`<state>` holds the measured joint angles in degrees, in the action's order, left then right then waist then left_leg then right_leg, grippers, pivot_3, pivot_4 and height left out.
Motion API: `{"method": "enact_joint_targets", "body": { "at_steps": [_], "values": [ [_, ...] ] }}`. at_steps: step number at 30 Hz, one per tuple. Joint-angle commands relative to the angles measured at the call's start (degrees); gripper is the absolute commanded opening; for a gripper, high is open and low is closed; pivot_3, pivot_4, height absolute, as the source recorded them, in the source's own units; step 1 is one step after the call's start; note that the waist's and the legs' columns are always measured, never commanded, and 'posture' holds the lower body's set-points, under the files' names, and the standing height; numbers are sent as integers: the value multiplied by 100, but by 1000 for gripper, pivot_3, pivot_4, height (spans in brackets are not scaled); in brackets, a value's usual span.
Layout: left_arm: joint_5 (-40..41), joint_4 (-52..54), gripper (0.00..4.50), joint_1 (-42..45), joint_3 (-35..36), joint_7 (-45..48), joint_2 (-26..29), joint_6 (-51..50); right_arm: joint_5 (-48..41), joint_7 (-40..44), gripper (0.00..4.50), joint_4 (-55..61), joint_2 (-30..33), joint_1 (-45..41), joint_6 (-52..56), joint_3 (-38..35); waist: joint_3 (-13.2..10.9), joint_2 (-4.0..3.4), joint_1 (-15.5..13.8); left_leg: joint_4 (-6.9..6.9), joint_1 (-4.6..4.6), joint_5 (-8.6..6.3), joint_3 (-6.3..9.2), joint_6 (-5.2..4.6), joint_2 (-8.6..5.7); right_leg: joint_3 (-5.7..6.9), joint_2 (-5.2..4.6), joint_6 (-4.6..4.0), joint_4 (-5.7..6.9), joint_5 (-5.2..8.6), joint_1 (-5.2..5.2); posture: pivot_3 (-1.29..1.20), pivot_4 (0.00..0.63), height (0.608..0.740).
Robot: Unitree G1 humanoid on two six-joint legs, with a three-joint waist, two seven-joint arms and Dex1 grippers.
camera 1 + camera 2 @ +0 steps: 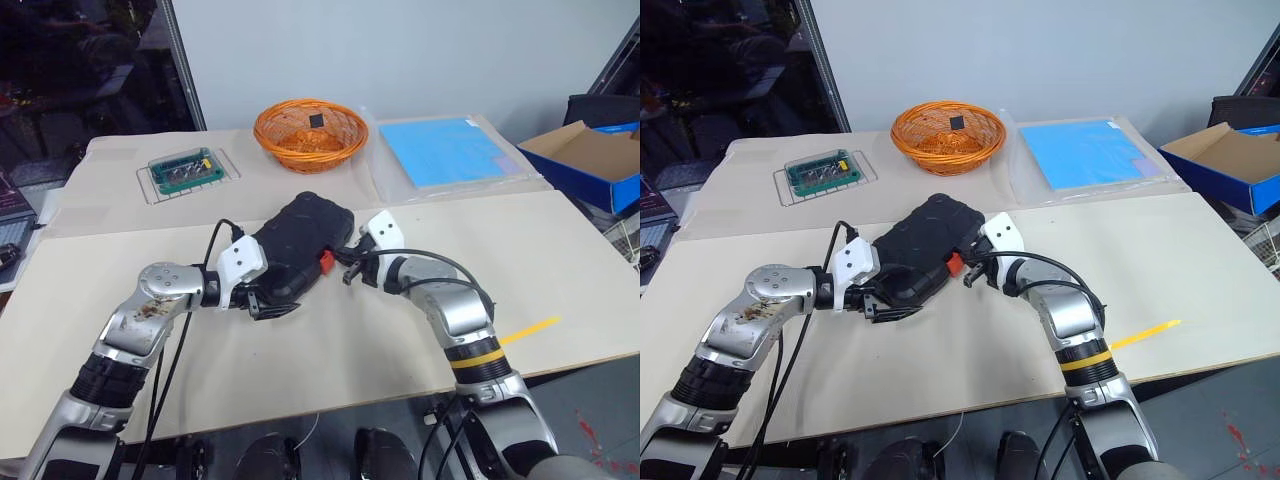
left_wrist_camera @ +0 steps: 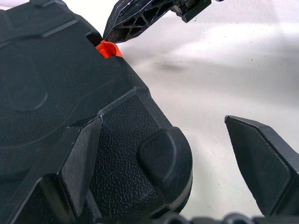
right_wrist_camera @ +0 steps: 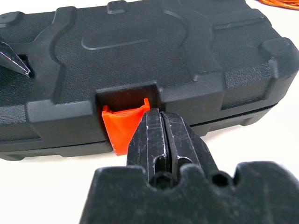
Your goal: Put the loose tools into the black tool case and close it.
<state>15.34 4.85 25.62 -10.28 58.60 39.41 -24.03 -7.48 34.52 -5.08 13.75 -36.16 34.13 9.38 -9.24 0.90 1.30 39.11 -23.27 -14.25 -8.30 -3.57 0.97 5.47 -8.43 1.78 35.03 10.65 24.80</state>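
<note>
Diagonally, black tool case (image 1: pixel 298 245), latch (image 1: pixel 326 262) rightward.

Beige table (image 1: pixel 560 250) (pale wall (image 1: pixel 430 50) behind).

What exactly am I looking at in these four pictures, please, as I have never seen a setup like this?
This is a two-armed humanoid robot at a table. Two pictures come from cameras in its head, looking down; the other two from a camera on each wrist. A closed black tool case lies in front of it. The left gripper has open jaws straddling one corner of the case. The right gripper has shut jaws pressed against the orange latch; it holds nothing. Farther back are an orange wicker basket, a green box of bits and a blue sheet.
</note>
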Motion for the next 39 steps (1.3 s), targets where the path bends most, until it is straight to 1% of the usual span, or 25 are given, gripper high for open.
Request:
{"method": "enact_joint_targets", "body": {
  "at_steps": [1, 6, 12, 17, 21, 31, 35, 39],
  "values": [
    [-304, -385, 4500, -315, -327, -29, 17, -249, -56, 165, 56, 162, -45, -26, -74, 175, 0, 0, 2, 0, 1, 0, 0, 1, 0, 0, 0, 0, 0, 0, 0, 0, 150, 740],
    [-295, -370, 4500, -330, -329, -35, 13, -251, -95, 158, 56, 346, 31, 92, 65, 187, 1, -1, 3, -1, 2, -3, 0, 3, 0, 0, 0, 0, -1, 0, -2, 0, 150, 740],
    [-291, -375, 4500, -353, -316, -38, 27, -243, -255, -14, 56, 1001, 91, 267, 143, -94, 2, -2, 5, -1, 2, -15, 0, -14, 1, 0, -1, 2, 0, 1, -1, 0, 150, 740],
    [-285, -369, 4500, -385, -312, -40, 37, -235, -428, -113, 56, 1183, 11, 309, 75, -256, 2, -2, -11, -4, 1, -18, 2, -14, 3, 1, -1, 3, -2, 2, 4, 0, 150, 740],
    [-283, -382, 4500, -372, -307, -34, 37, -230, -393, -134, 56, 913, -112, 247, -96, -171, 2, -2, -11, -5, 0, -17, 1, -13, 2, 1, -1, 1, -2, 1, 4, 0, 150, 740],
    [-277, -382, 4500, -364, -290, -40, 38, -237, -49, -193, 56, -348, -278, 405, -916, 36, 12, -6, -1, -9, 11, -18, 0, -13, 2, 1, -1, 4, -3, 3, -7, 0, 150, 740],
    [-284, -397, 4500, -361, -296, -46, 39, -229, -20, -219, 56, -633, -370, 450, -1185, 48, 20, -10, 18, -13, 35, -20, 1, -14, 3, 1, -1, 4, -6, 4, -30, 0, 150, 740],
    [-300, -424, 4500, -370, -307, -56, 23, -224, 94, -179, 56, -867, -410, 535, -1358, 232, 29, -16, 37, -21, 66, -25, 4, -16, 7, 0, -2, 4, -13, 7, -39, 0, 150, 740]
  ]
}}
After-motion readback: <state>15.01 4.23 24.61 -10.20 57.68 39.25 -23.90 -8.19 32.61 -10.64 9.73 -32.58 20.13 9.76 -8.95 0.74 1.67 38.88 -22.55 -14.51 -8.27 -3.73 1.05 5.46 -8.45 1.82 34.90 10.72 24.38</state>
